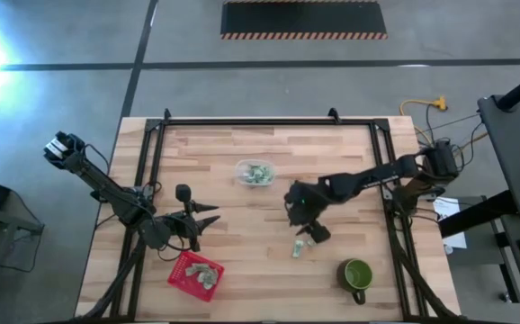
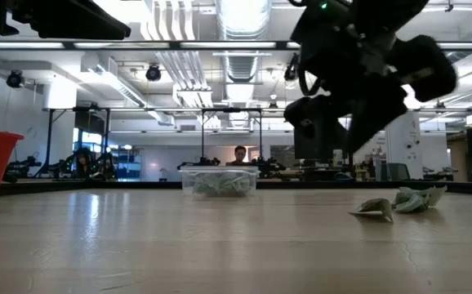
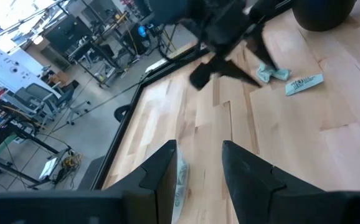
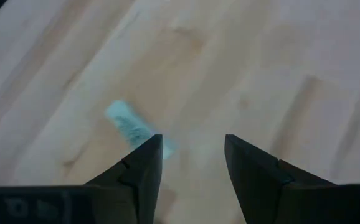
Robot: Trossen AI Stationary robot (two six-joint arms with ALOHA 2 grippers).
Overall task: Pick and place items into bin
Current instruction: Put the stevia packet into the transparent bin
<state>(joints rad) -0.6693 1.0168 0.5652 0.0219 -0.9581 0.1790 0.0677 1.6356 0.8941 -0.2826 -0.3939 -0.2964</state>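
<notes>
Items for the bin lie in three places, and from largest thing to smallest the scene runs so: the butcher-block table (image 1: 242, 171) fills the black frame, pale planks bare over most of its top; the two dark arms reach in from either side; a red bin (image 1: 194, 274) sits at the near left corner with a few wrapped pieces already inside; a green mug (image 1: 357, 274) stands at the near right; a clear tub (image 1: 255, 173) of more pieces sits mid-table toward the far edge; and two or three loose green-and-white wrapped items (image 1: 299, 246) rest on the wood between the mug and the table's centre. The right gripper (image 4: 192, 155) hovers over this loose cluster with its fingers spread and nothing between them, one wrapper (image 4: 130, 127) just beside one fingertip. To do the pick well, I judge it should shift sideways until that wrapper sits squarely in the gap, then descend until the tips nearly brush the wood before closing, since so thin a piece slips easily. The left gripper (image 3: 198, 168) waits near the bin, fingers partly apart and empty. Beyond the table the low view shows an open workshop with ceiling ducts, lights and a person seated far behind the tub.
</notes>
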